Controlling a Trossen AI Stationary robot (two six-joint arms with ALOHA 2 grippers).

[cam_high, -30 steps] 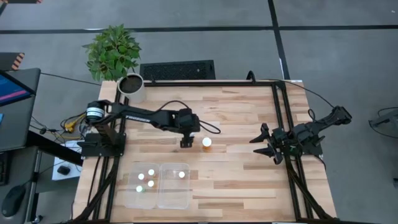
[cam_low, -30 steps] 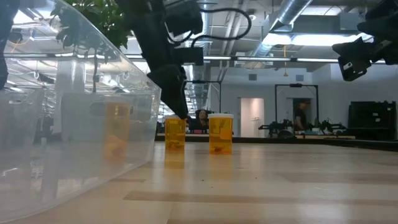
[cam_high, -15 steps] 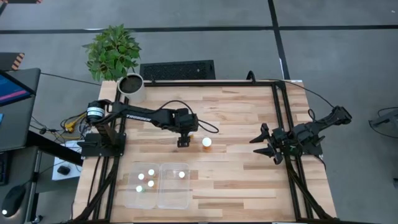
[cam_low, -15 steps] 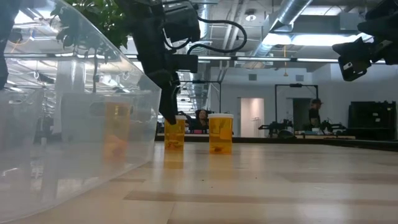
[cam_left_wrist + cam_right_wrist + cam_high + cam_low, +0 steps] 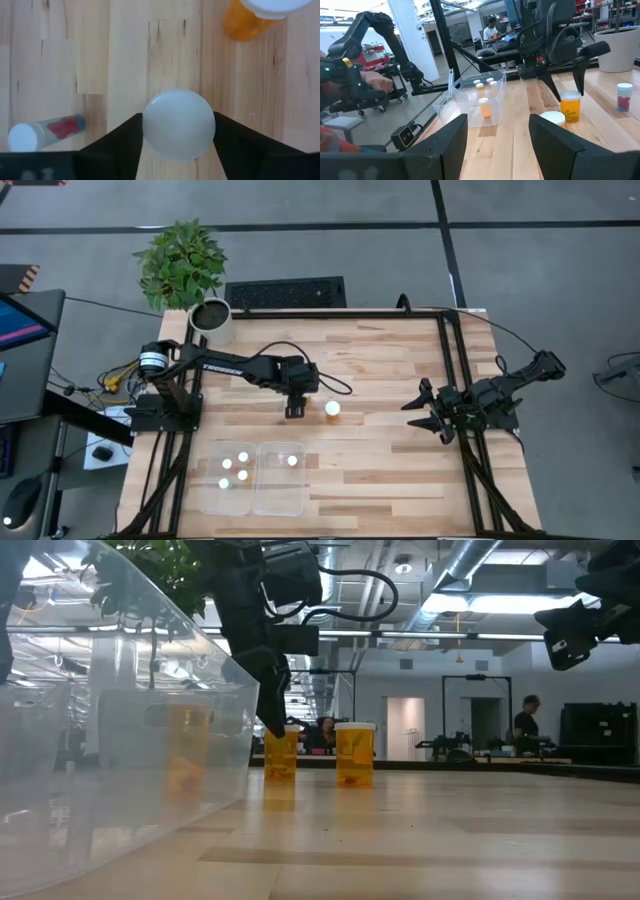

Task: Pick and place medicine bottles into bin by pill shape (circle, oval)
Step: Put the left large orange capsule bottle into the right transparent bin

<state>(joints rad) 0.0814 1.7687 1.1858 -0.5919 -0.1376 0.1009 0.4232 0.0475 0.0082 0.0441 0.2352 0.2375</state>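
Left gripper straddling an upright orange bottle on a wooden table

A pale wood-plank table (image 5: 380, 380) is filling the middle of the high view, with grey floor around it, a potted plant (image 5: 183, 265) at the upper left and an open workshop showing behind it in the low view. Near the frame's centre, the left gripper (image 5: 294, 409) is hanging directly over an upright orange medicine bottle (image 5: 281, 752). In the left wrist view its white cap (image 5: 179, 124) is sitting between the two dark fingers (image 5: 117, 142), which are standing apart on either side, not yet visibly pressing it. The bottle's long axis is running straight up toward the gripper, so closing looks like the likely next step. A second orange bottle (image 5: 332, 409) is standing just to the right. A clear bottle with red contents (image 5: 45, 132) is standing upright nearby. The bin (image 5: 253, 498) is sitting at the lower left, several white-capped bottles already inside both compartments. The right gripper (image 5: 422, 412) is waiting well off at the right edge, fingers spread and empty
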